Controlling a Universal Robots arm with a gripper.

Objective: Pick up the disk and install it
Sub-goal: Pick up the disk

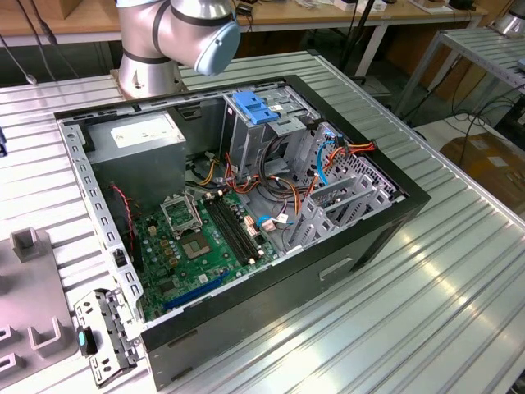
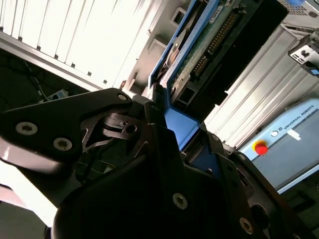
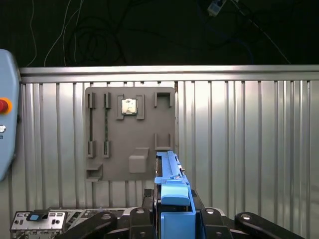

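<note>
1. Claw state. In the first wrist view the claw (image 3: pixel 172 215) was clamped on the disk (image 3: pixel 168 172). Its black fingers (image 3: pixel 151 211) bore on both sides of the blue bracket (image 3: pixel 175 199).
2. Disk position. The disk sat inside the grip, not ahead of it. It stood edge-on, and its long axis ran straight out from the fingertips toward the grey fixture board (image 3: pixel 130 132) on the ribbed worktop (image 3: pixel 249 149). I judged it carried clear of the worktop.
3. Orientation. The second wrist view showed the green circuit board (image 2: pixel 209 47) and its connector row (image 2: pixel 222 30) facing the camera.
4. Target. In the exterior view the open case (image 1: pixel 246 332) lay mid-frame, with a drive cage (image 1: pixel 279 139) at upper centre.
5. Print. A pendant (image 2: pixel 294 144) with a red button (image 2: pixel 259 147) carried lettering, which I did not log.
</note>
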